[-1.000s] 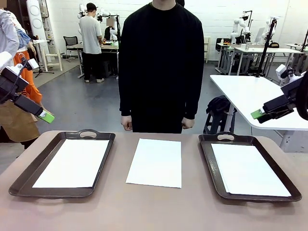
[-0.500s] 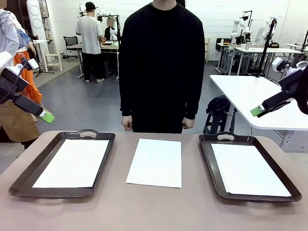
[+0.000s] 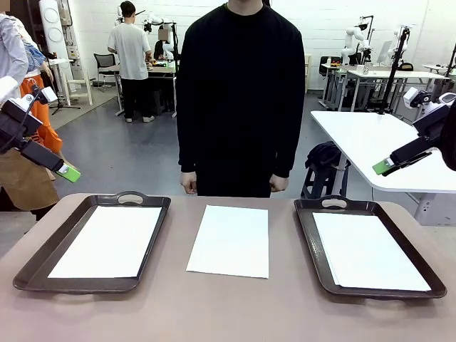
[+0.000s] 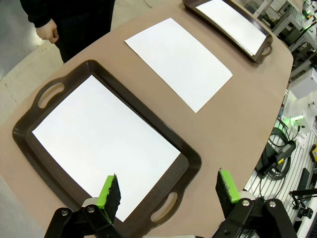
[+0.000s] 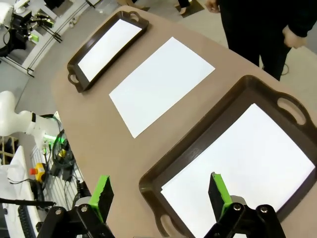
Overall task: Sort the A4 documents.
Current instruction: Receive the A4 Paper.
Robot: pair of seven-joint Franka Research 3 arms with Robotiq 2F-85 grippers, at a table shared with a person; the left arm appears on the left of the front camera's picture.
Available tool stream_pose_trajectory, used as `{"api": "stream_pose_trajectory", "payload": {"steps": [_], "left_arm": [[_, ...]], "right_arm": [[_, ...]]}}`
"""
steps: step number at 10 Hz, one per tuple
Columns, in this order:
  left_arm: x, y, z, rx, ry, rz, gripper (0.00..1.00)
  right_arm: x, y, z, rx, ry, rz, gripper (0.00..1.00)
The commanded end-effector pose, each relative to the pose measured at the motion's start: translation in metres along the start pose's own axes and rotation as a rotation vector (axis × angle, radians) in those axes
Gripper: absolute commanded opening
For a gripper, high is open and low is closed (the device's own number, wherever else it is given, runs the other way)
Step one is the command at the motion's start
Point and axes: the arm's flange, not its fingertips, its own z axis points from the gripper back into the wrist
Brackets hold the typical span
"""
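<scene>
at least four a4 documents lie flat on the brown desk (image 3: 228, 306), each a plain white blank sheet with clean square edges. the middle sheet (image 3: 230, 239) rests bare on the desk, between the two trays and apart from both, its long side running away toward the person (image 3: 240, 96). the left sheet (image 3: 107, 241) lies inside the left tray (image 3: 43, 260), a dark brown tray with cut-out handles, and covers most of its floor. a stack of at least two sheets lies the same way in the right tray (image 3: 308, 235).

the person in a black top stands at the far edge of the desk, just behind the middle sheet, arms hanging down, hands off the desk.

the left hand (image 3: 68, 172) hangs in the air out past the left end of the desk, above and beside the left tray; in the left wrist view its green-padded fingers (image 4: 111, 191) stand wide apart with nothing between them. the right hand (image 3: 382, 167) hangs off to the right, above the right tray's far side, its fingers (image 5: 102, 194) likewise spread wide and empty. nothing but paper lies on top of any sheet.
</scene>
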Motion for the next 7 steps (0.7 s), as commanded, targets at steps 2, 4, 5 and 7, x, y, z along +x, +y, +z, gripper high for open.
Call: {"api": "stream_pose_trajectory", "payload": {"steps": [2, 4, 5, 7], "left_arm": [[-0.0008, 0.0005, 0.0005, -0.005, -0.003, -0.007, 1.0], [-0.0008, 0.0005, 0.0005, -0.005, -0.003, -0.007, 1.0], [-0.0008, 0.0005, 0.0005, -0.005, -0.003, -0.007, 1.0], [-0.0008, 0.0005, 0.0005, -0.005, -0.003, -0.007, 1.0]], "right_arm": [[0.0022, 0.0017, -0.002, -0.002, 0.002, 0.006, 1.0], [0.0022, 0.0017, -0.002, -0.002, 0.002, 0.006, 1.0], [0.0022, 0.0017, -0.002, -0.002, 0.002, 0.006, 1.0], [0.0022, 0.0017, -0.002, -0.002, 0.002, 0.006, 1.0]]}}
